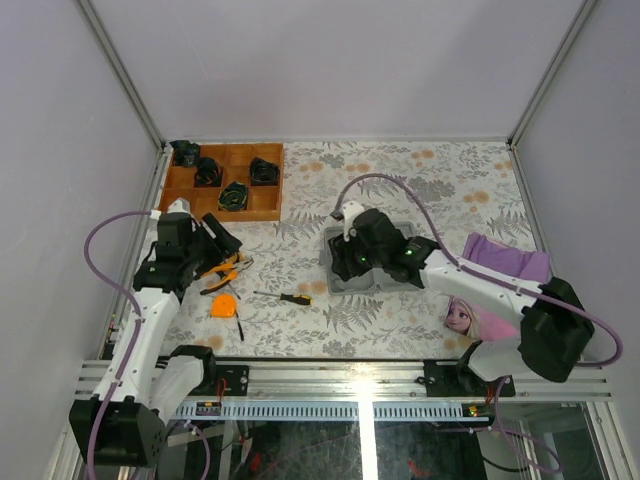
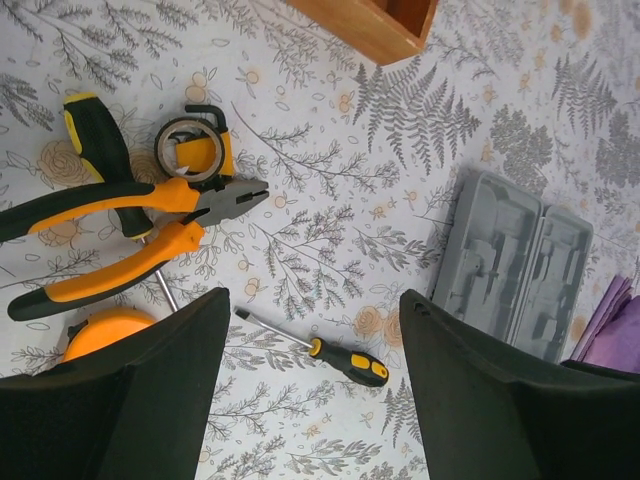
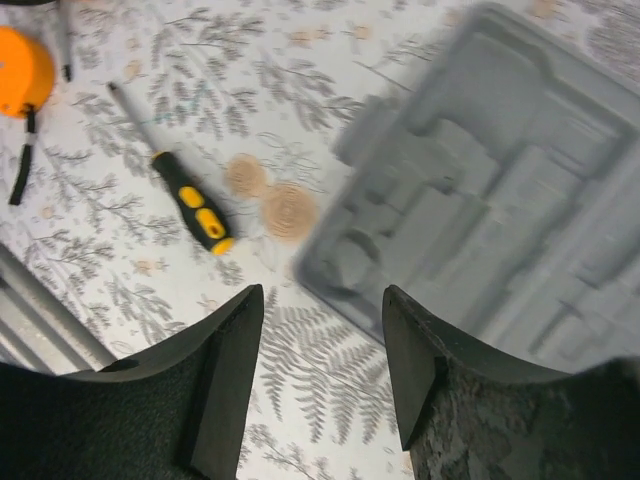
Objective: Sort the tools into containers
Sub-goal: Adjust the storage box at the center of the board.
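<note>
Both your pincers are released and empty: right gripper (image 3: pixel 322 295) over a corner of the open grey case (image 3: pixel 500 200) at the centre of the table (image 1: pixel 440 180), left gripper (image 2: pixel 312 305) near the pliers (image 2: pixel 120 225) by its left edge. Those pliers lie across a bigger screwdriver (image 2: pixel 95 140) — grab carelessly and you'll drag both.

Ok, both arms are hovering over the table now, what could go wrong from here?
The pliers lie across a bigger screwdriver, with a tape roll right at their head; the open left gripper may drag those along. The open right gripper hangs over the grey case edge, so a descent could shove or tip it. The slim screwdriver lies flat and might roll away from a pinch.
</note>
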Controlling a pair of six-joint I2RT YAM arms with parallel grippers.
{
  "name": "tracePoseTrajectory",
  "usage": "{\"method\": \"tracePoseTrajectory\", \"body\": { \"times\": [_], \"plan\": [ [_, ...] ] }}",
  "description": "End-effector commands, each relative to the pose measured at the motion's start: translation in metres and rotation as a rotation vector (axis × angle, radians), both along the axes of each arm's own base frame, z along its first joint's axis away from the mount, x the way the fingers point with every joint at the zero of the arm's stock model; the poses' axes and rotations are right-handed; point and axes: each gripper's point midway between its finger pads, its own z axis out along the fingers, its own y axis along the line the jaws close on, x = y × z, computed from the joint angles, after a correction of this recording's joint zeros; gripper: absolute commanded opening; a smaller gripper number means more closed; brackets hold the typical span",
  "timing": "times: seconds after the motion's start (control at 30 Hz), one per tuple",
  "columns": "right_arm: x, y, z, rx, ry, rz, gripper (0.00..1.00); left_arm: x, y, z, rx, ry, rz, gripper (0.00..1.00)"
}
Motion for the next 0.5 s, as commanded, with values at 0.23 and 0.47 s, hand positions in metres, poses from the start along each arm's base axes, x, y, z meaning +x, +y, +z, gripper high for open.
{"method": "tracePoseTrajectory", "body": {
  "times": [0.23,0.47],
  "plan": [
    [-0.025,0.108,0.001,-0.014,-0.023,0.270,0.61,-0.008,0.016,0.064,0.085,-0.226,0.024,0.67],
    [-0.032,0.140,-0.028,-0.058,0.047,0.391,0.61,-0.014,0.025,0.081,0.136,-0.291,0.041,0.69]
  ]
}}
